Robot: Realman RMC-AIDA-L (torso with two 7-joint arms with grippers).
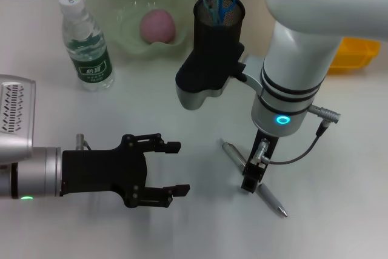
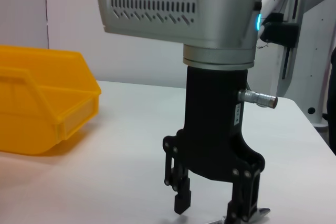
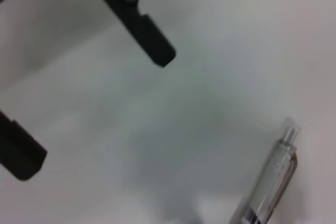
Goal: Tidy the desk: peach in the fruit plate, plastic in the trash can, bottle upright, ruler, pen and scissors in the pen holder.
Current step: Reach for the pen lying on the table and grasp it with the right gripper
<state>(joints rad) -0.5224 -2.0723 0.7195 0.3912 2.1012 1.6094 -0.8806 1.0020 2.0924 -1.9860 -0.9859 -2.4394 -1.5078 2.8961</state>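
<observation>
Overhead, white matte desk (image 1: 151,119); right gripper (image 1: 251,177) open-jawed over grey clear pen (image 1: 270,197); left gripper (image 1: 176,169) open, idle; yellow plastic bin (image 1: 354,53) at desk edge.

A yellow bin (image 1: 354,53) sits on the white table (image 1: 151,113) out at three o'clock. It is open on top and shows big in the left wrist view.
</observation>
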